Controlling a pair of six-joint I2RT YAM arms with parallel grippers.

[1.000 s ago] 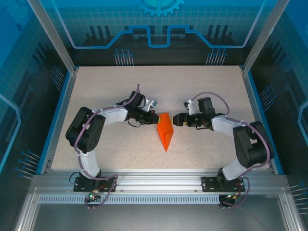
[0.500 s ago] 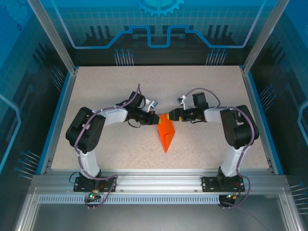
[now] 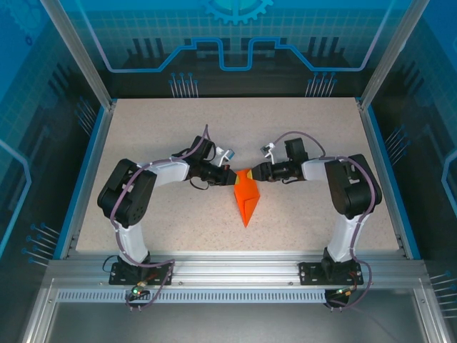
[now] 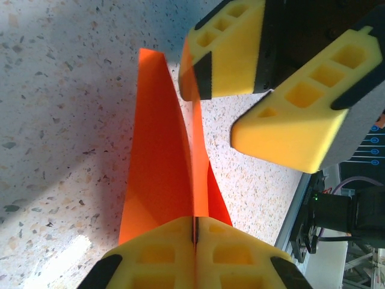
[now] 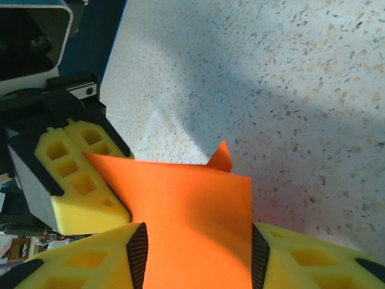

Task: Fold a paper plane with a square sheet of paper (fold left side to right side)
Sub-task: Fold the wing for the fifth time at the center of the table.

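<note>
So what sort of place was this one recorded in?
Probably an enclosed robot test cell: an aluminium frame, blue printed wall panels, and a speckled table with the left arm and right arm bolted at its near edge.

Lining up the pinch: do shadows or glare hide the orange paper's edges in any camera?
Top external: even light, orange paper crisp but small. Left wrist: grey shadow beside the paper, a glare patch on the table, edges clear. Right wrist: broad shadow band across the table, paper edges sharp.
</note>
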